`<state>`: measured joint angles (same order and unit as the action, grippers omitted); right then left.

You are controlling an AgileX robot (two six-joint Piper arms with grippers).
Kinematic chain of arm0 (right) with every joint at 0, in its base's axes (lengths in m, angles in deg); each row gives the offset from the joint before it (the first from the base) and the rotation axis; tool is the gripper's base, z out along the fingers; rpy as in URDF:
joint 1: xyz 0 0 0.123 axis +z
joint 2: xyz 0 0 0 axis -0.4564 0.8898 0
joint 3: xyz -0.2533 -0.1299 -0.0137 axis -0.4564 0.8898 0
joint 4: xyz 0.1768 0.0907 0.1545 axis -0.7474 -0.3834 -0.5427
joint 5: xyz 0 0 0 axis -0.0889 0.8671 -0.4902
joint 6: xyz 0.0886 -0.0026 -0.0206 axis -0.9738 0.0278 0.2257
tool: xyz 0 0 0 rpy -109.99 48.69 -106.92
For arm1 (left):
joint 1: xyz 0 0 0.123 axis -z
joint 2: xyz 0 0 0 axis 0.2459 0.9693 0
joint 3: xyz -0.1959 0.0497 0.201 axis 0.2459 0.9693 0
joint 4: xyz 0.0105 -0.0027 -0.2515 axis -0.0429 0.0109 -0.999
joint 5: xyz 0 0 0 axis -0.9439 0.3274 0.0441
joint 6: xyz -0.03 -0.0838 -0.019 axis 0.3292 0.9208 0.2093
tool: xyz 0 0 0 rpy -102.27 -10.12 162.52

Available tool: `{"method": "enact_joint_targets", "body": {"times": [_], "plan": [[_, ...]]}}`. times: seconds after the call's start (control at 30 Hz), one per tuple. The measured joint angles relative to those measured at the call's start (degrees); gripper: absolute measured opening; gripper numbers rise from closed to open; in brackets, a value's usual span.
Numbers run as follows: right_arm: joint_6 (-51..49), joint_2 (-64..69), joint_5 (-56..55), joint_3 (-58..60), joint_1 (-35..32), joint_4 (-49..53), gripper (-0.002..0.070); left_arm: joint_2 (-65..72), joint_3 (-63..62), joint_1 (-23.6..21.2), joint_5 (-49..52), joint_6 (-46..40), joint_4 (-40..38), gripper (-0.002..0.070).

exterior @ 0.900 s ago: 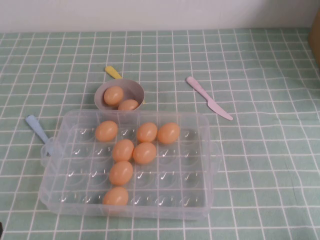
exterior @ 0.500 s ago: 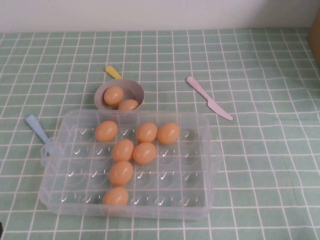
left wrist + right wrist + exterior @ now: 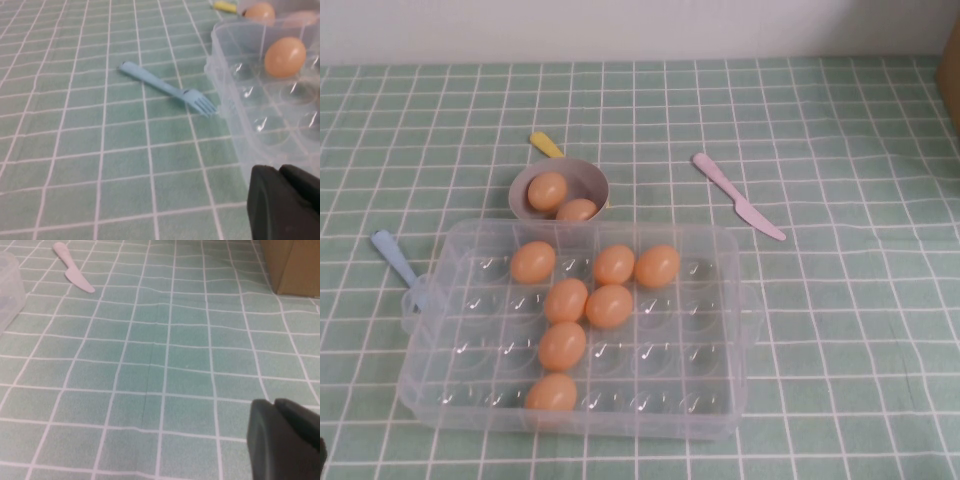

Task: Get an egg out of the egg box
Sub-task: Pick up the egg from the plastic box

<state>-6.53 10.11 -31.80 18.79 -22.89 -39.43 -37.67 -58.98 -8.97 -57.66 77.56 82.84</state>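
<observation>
Left claw: fingers pressed together, holding nothing, low over the surface just off the near-left corner of the clear plastic egg box. Right claw: also looks closed and empty, low over bare checked cloth toward the near-right of the surface, well apart from the box. Neither claw shows in the high view.

Egg box sits near the front edge, left of centre. Seven orange-tan eggs are in its dimples; the nearest to the left claw's side is the left-hand egg in the back row. Two more eggs lie in the small mauve round bowl just behind the box.

Risks, as I judge them:
- Claw must open before descent; closed fingers would just knock an egg out of its dimple.
- Eggs are smooth and oval, so an off-centre pinch could squirt one out.
- Neighbouring eggs touch in the middle cluster; a finger may not fit between them.
- Box wall is clear, so it is easy to clip on approach.

Views: left wrist shows the light blue plastic fork with tines touching the box wall. Right wrist shows the pink plastic knife and a brown cardboard box at the far edge, barely visible from above.
</observation>
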Motion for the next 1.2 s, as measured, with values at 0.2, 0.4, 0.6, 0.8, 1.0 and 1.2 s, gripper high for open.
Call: {"method": "enact_joint_targets", "body": {"times": [0.2, 0.4, 0.6, 0.8, 1.0, 1.2], "plan": [[0.0, 0.0, 0.0, 0.0, 0.0, 0.0, -0.0017, 0.0, 0.0, 0.0, -4.48, 0.0, -5.47, -0.0004], [0.0, 0.0, 0.0, 0.0, 0.0, 0.0, -0.0017, 0.0, 0.0, 0.0, -6.07, 0.0, -8.5, -0.0004], [0.0, 0.0, 0.0, 0.0, 0.0, 0.0, -0.0017, 0.0, 0.0, 0.0, -8.0, 3.97, -23.62, -0.0004], [0.0, 0.0, 0.0, 0.0, 0.0, 0.0, -0.0017, 0.0, 0.0, 0.0, -10.53, 4.67, -33.51, -0.0004], [0.0, 0.0, 0.0, 0.0, 0.0, 0.0, -0.0017, 0.0, 0.0, 0.0, -12.0, 4.67, -34.13, -0.0004], [0.0, 0.0, 0.1, 0.0, 0.0, 0.0, -0.0017, 2.79, -5.96, 0.0, -5.43, 4.67, -31.65, -0.0004]]}}
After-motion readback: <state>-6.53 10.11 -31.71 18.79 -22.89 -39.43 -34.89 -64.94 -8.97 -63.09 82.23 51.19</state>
